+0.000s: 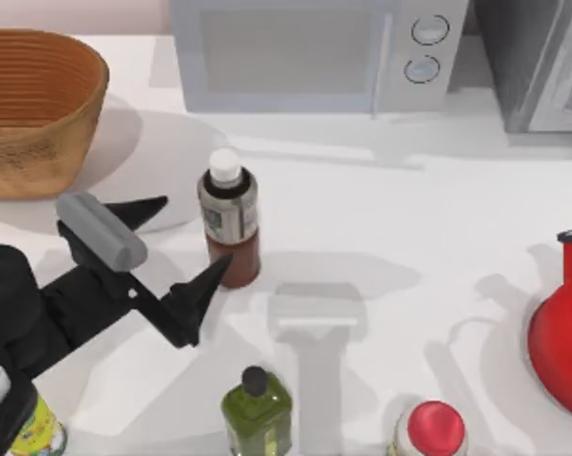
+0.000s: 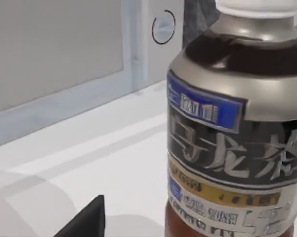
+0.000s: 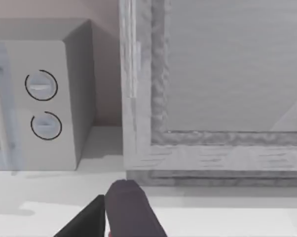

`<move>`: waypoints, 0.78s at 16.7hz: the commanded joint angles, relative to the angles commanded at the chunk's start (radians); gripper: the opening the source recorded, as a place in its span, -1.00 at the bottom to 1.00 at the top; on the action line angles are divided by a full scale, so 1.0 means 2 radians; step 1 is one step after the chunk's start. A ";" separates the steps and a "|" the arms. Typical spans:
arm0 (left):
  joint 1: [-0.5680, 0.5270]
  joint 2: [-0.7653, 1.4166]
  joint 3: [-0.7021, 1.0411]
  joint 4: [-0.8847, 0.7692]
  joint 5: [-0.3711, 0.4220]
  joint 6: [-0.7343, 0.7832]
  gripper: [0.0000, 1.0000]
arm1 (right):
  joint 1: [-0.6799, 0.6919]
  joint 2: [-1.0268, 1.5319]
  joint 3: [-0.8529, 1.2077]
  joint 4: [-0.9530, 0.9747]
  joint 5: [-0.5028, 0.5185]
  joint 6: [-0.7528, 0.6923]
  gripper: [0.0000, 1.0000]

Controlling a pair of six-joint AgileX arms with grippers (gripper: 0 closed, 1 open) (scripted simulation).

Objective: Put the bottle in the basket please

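Upright, bottle (image 1: 230,224) on table beside left end effector (image 1: 167,256), fingers spread wide, basket (image 1: 34,109) well apart.

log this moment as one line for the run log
left gripper: open, beside bottle | bottle: upright on table, ungrasped | basket: table's far left, no bottle inside

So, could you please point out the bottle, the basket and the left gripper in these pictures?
bottle (image 1: 229,214): top view, on its grey label.
basket (image 1: 39,157): top view, on its ribbed outer wall.
left gripper (image 1: 186,242): top view, midway between its black fingertips, left of the bottle.
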 joint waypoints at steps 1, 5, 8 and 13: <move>0.000 0.000 0.000 0.000 0.000 0.000 1.00 | 0.000 0.000 0.000 0.000 0.000 0.000 1.00; 0.000 -0.007 0.002 -0.009 -0.003 -0.001 1.00 | 0.000 0.000 0.000 0.000 0.000 0.000 1.00; -0.017 -0.016 0.030 -0.042 -0.017 -0.003 1.00 | 0.000 0.000 0.000 0.000 0.000 0.000 1.00; -0.051 0.022 0.103 -0.075 -0.049 -0.008 1.00 | 0.000 0.000 0.000 0.000 0.000 0.000 1.00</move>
